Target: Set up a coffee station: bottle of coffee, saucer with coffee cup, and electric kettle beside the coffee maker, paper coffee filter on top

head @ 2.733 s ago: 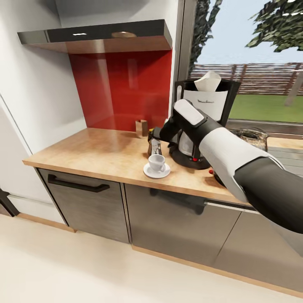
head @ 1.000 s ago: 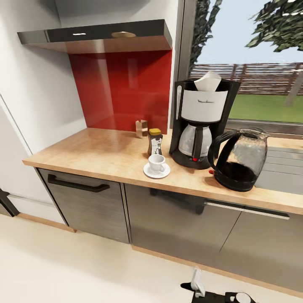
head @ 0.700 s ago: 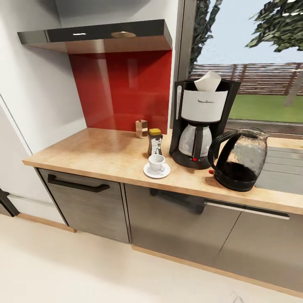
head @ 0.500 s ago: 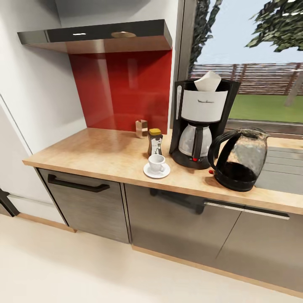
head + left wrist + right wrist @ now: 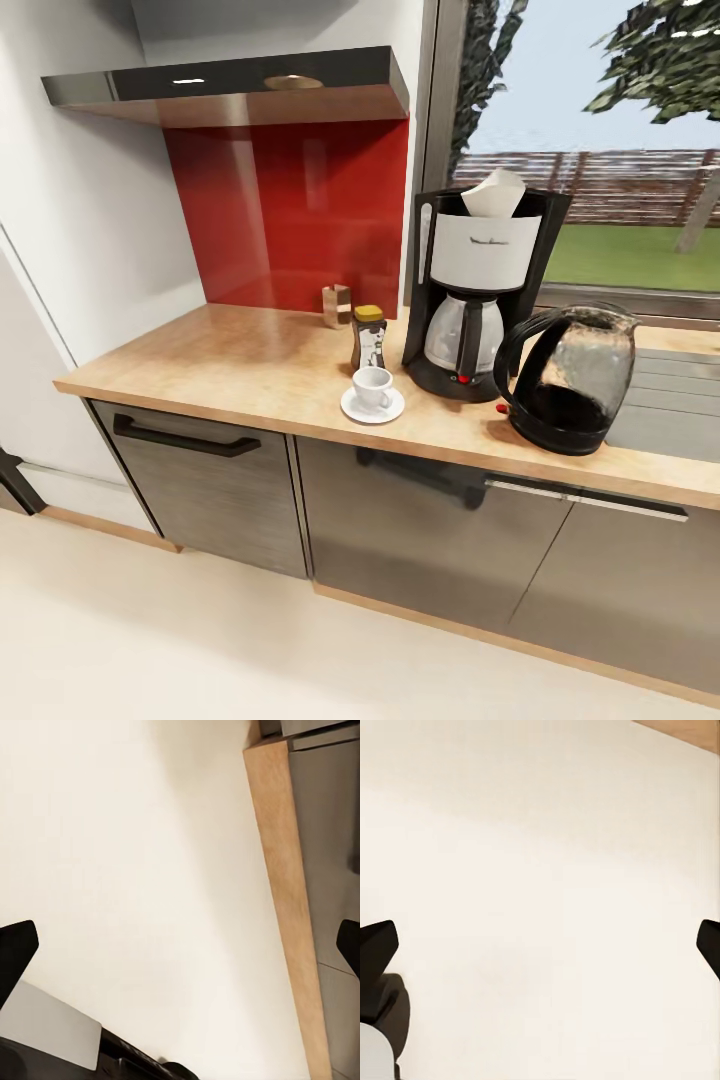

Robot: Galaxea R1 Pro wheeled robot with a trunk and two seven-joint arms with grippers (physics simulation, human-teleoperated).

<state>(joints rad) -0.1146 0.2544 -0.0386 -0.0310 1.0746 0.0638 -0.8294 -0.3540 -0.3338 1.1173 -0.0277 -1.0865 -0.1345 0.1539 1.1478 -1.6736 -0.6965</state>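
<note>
On the light wood kitchen countertop [image 5: 230,375] stands the black coffee maker [image 5: 482,290], with the white paper coffee filter [image 5: 494,193] sitting in its top. To its left is the bottle of coffee [image 5: 368,338] with a yellow lid. In front of that, the white coffee cup [image 5: 372,388] rests on the saucer [image 5: 373,406]. The dark glass electric kettle [image 5: 572,378] stands to the machine's right. The black kitchen shelf [image 5: 235,88] hangs above. My left gripper [image 5: 180,952] and my right gripper [image 5: 540,945] both hang open over the pale floor, holding nothing.
A small tan box [image 5: 337,305] stands by the red back panel [image 5: 290,210]. Grey cabinet fronts [image 5: 210,480] with a black handle [image 5: 180,440] run under the worktop. A wooden plinth [image 5: 289,915] edges the cream floor [image 5: 200,640]. A window is behind the machine.
My right arm, which reached over the counter by the coffee bottle, has pulled back and dropped out of the head view. The things on the counter have stayed put.
</note>
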